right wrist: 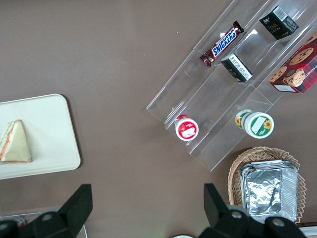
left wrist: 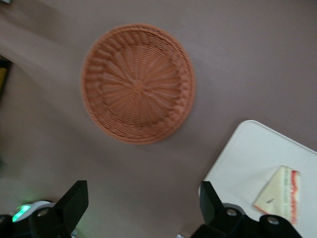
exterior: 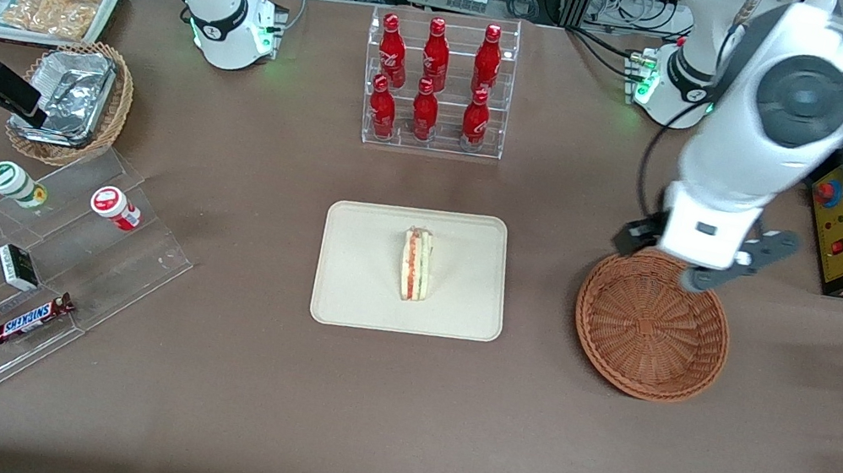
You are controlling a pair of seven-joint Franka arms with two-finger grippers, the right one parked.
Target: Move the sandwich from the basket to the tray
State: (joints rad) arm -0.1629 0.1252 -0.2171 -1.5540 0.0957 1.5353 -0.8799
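Observation:
The sandwich [exterior: 415, 263], a pale bread wedge with orange-red and green layers, lies on the cream-beige tray [exterior: 352, 293] in the middle of the table. It also shows in the left wrist view [left wrist: 280, 194] on the tray [left wrist: 247, 158], and in the right wrist view [right wrist: 15, 144]. The reddish-brown wicker basket [exterior: 651, 326] sits empty toward the working arm's end; it also shows in the left wrist view [left wrist: 137, 83]. My left gripper [exterior: 701, 262] is open and empty, raised above the basket's rim farthest from the front camera.
A clear rack of red bottles [exterior: 435, 80] stands farther from the front camera than the tray. A tan basket with a foil container [exterior: 71, 101], a white bin of snacks [exterior: 45, 2] and a clear stepped shelf of snacks [exterior: 21, 272] lie toward the parked arm's end.

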